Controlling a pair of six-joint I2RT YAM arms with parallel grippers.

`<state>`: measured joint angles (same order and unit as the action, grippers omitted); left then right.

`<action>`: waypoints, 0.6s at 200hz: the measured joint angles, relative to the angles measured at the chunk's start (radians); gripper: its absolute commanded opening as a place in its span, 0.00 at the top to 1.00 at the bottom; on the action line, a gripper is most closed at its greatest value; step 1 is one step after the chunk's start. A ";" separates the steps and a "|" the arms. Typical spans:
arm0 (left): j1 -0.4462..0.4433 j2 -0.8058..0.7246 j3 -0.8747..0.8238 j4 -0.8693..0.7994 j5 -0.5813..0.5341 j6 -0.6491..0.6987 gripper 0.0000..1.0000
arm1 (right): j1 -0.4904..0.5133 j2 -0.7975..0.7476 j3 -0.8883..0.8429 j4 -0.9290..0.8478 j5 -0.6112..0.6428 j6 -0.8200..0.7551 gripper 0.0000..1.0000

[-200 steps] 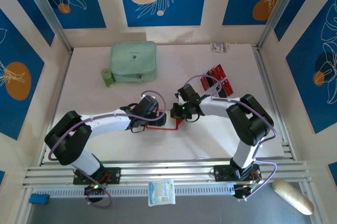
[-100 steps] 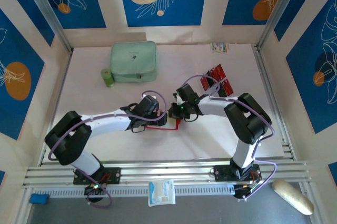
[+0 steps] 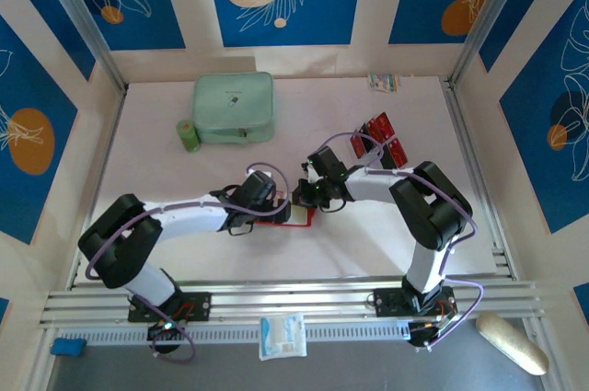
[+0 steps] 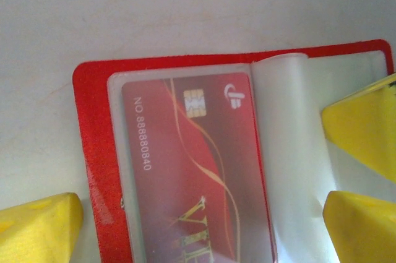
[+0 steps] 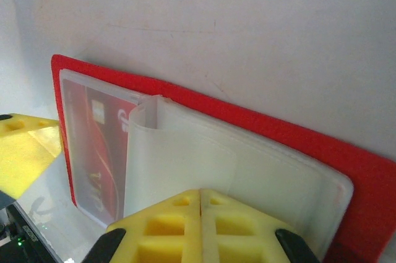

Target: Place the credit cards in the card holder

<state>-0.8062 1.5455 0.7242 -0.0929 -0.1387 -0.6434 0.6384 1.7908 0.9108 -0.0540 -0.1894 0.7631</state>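
The red card holder point(image 3: 287, 219) lies open on the table between my two wrists. One red credit card point(image 4: 192, 170) sits inside the clear sleeve of its left half point(image 4: 93, 151). My left gripper point(image 4: 198, 232) is open, with its yellow fingers either side of that half. My right gripper point(image 5: 200, 204) is shut, its tip resting on the loose clear sleeves point(image 5: 247, 164) over the holder point(image 5: 352, 158); the sleeved card point(image 5: 93, 145) lies left of it. More red credit cards point(image 3: 382, 138) with black bands stand at the back right. In the top view the left gripper point(image 3: 276, 203) and right gripper point(image 3: 302, 200) nearly meet.
A mint-green case point(image 3: 234, 108) and a small green roll point(image 3: 189, 135) sit at the back left. A small packet point(image 3: 384, 82) lies by the far wall. A white pouch point(image 3: 282, 336) and a beige object point(image 3: 511, 343) lie in front of the rail.
Both wrists have shifted a little to the left over the holder. The holder and card have stayed in place.
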 measured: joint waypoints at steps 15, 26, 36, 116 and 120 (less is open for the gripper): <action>-0.001 0.003 -0.013 0.008 -0.004 -0.003 0.02 | -0.002 0.000 0.000 0.003 -0.006 0.005 0.99; -0.002 0.002 -0.016 0.016 -0.008 -0.003 0.02 | -0.005 0.000 0.000 0.006 -0.011 0.007 0.96; -0.002 0.002 -0.019 0.023 -0.011 -0.003 0.02 | -0.009 0.000 0.000 0.009 -0.015 0.008 0.89; -0.004 0.000 -0.031 0.041 -0.023 -0.003 0.02 | -0.041 -0.035 -0.011 0.019 -0.020 0.042 0.57; -0.004 0.000 -0.032 0.042 -0.023 -0.003 0.02 | -0.041 -0.035 -0.012 0.020 -0.020 0.042 0.56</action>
<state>-0.8104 1.5459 0.6926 -0.0509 -0.1616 -0.6468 0.5976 1.7561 0.8989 -0.0338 -0.2092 0.8055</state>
